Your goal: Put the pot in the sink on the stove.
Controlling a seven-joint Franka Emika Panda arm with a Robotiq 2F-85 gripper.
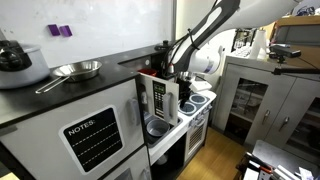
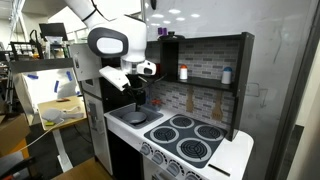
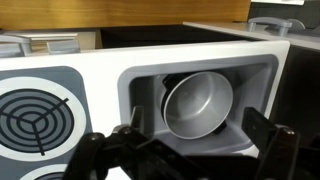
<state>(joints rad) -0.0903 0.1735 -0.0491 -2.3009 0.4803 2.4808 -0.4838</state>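
In the wrist view the silver-grey pot lies tilted in the grey sink, its opening facing the camera. My gripper is open and empty, with one dark finger on each side just above the sink's near rim. It does not touch the pot. A burner of the white stove lies to the left of the sink. In both exterior views the gripper hangs over the sink, beside the stove. The pot shows in the sink.
A toy microwave stands beside the sink. A black countertop holds a steel frying pan and a grey cooker. A dark shelf with bottles rises behind the stove.
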